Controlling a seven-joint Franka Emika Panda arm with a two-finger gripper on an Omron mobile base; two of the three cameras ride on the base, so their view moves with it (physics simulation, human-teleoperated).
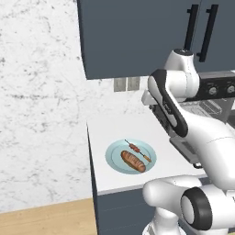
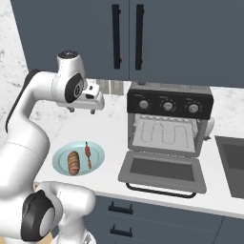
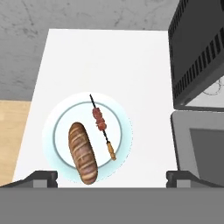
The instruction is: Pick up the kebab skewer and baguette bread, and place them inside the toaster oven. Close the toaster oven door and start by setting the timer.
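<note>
A white robot arm stands at a white kitchen worktop (image 2: 114, 138) under dark blue wall cabinets (image 2: 157, 38). Its claw (image 2: 82, 109) hangs in the air above the worktop with its two fingers spread wide and nothing between them; in the hand view the two dark fingertips (image 3: 41, 177) sit far apart at the bottom corners. Below the claw, near the worktop's left end, lies a pale blue round plate (image 2: 97, 153). On the plate rest the baguette bread (image 3: 82, 152), a short golden-brown loaf with slashes across its crust, and just beside it the kebab skewer (image 3: 102, 127), a thin stick with reddish chunks near its middle and an orange piece toward one end. The two lie roughly parallel and do not appear to touch. To the right of the plate stands the toaster oven (image 2: 168, 119), dark grey with three knobs on a black panel. The toaster oven door (image 2: 163, 170) is dropped down flat, showing the wire rack inside.
</note>
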